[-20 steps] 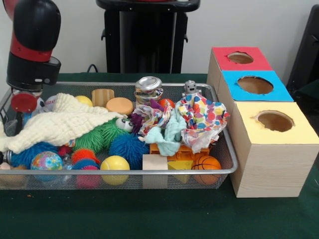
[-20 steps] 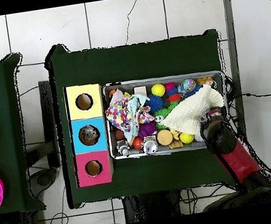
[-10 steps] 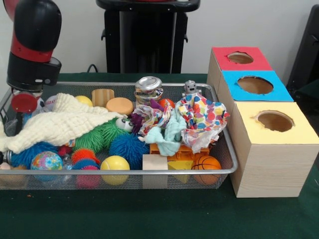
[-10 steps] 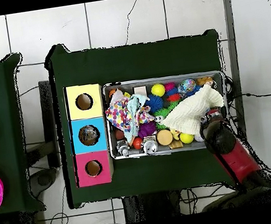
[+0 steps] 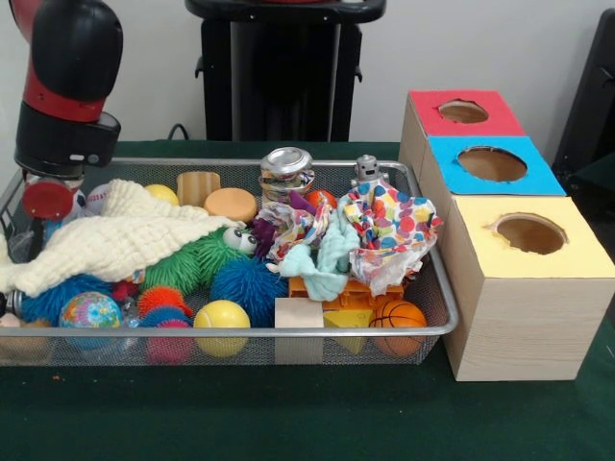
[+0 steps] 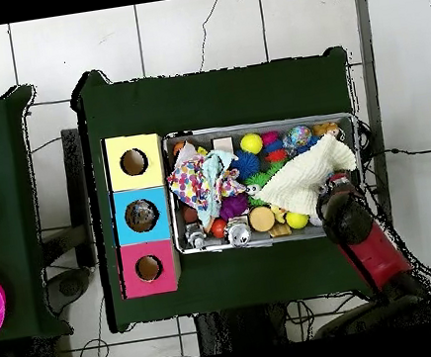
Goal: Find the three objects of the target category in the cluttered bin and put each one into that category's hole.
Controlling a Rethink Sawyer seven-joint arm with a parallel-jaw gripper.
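The wire mesh bin is full of toys and cloths; in the overhead view its rim frames the clutter. My gripper reaches down at the bin's left end, behind a cream knitted cloth, and its tip is hidden. From above, the gripper is at the bin's right end beside the cream cloth. No see-through water bottle clearly shows. The red-faced hole is on the farthest box; from above the red-faced hole is nearest the base.
A shiny metal can stands at the bin's back rim. A spotted cloth, spiky balls, a yellow ball and a small basketball fill the bin. The blue-faced hole and yellow-faced hole are beside it.
The arm has shifted very slightly; the gripper stays at the bin's end by the cream cloth. Nothing in the bin has moved.
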